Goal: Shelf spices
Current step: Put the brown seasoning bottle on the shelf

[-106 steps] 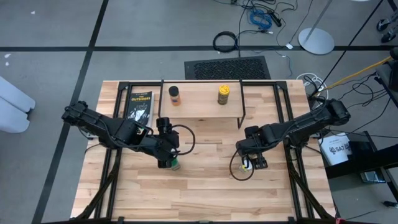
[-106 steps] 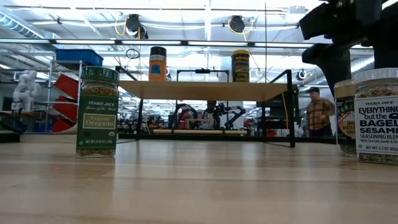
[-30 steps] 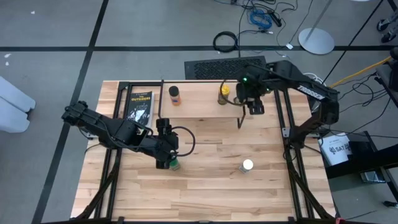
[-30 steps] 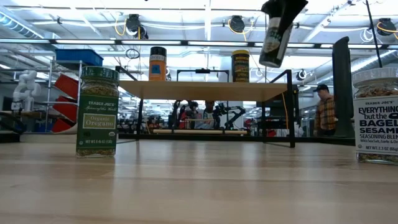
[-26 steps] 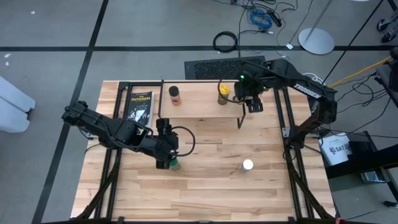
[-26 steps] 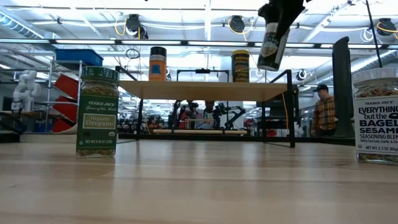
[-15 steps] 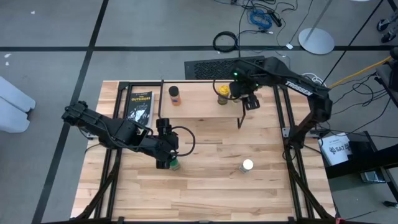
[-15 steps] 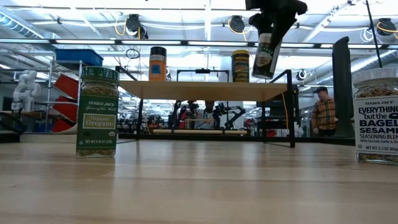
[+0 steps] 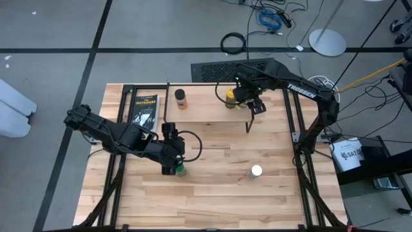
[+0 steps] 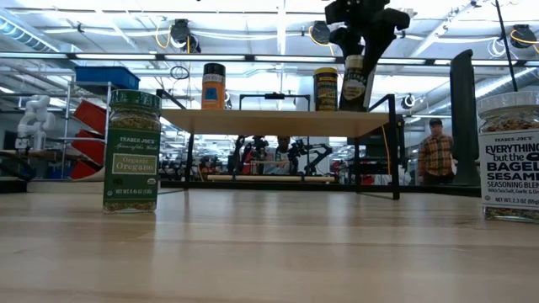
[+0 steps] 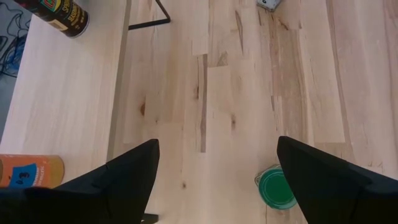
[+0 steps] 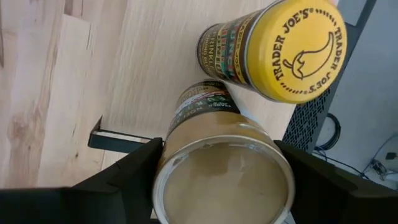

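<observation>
1. We saw the right gripper (image 12: 222, 180) with its jaws closed around a tan-lidded spice jar (image 12: 222, 176), one dark finger on either side of the lid.
2. Just beside that jar stood the yellow-lidded Trader Joe's jar (image 12: 292, 46), already on the plank of the shelf (image 9: 209, 111) near its right end. In the low view the carried jar (image 10: 354, 84) hung close to the plank, and we could not tell whether its base was touching.
3. We judged the step in hand to be setting this jar down. To do it well, we would keep it upright, lower it straight, hold it off the yellow-lidded neighbour, and stay clear of the plank's end above the black leg (image 9: 249, 119).
4. We would release only once the base sat flat on the wood, then lift straight up so the fingers did not drag the lid.
5. The left gripper (image 11: 213, 180) hovered high over the table with its jaws spread wide and empty, above the green-lidded oregano jar (image 9: 182, 171).
6. The orange-bodied jar (image 9: 180, 98) stood on the shelf's left part. The white-lidded bagel seasoning jar (image 9: 256, 171) waited on the table (image 9: 219, 200).
</observation>
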Tool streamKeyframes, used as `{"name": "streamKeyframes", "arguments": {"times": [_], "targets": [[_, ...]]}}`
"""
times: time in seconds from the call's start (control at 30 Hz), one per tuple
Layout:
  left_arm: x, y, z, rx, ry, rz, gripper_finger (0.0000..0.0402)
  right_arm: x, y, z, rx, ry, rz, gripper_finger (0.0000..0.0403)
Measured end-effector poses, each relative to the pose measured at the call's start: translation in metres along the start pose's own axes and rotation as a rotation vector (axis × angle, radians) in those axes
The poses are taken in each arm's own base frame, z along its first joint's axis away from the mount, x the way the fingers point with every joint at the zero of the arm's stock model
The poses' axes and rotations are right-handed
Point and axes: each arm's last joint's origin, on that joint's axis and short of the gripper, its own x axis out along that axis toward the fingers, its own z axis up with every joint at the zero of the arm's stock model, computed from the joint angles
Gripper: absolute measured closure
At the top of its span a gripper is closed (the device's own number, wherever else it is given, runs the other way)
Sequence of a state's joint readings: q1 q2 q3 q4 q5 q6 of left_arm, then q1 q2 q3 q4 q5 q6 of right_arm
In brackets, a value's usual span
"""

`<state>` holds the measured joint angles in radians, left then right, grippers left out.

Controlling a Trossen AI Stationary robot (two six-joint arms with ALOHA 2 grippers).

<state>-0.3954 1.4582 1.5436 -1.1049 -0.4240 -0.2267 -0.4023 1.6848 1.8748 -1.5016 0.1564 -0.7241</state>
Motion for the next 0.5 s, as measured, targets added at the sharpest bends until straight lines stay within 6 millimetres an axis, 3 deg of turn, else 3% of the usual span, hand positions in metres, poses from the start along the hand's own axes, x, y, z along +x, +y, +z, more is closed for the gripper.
{"name": "streamKeyframes", "arguments": {"times": [0.5], "targets": [[0.0000, 0.0000, 0.0000, 0.004, 0.000, 0.000, 0.0065, 0.0021, -0.0087, -0.0097, 0.023, -0.023, 0.050, 0.0121]]}}
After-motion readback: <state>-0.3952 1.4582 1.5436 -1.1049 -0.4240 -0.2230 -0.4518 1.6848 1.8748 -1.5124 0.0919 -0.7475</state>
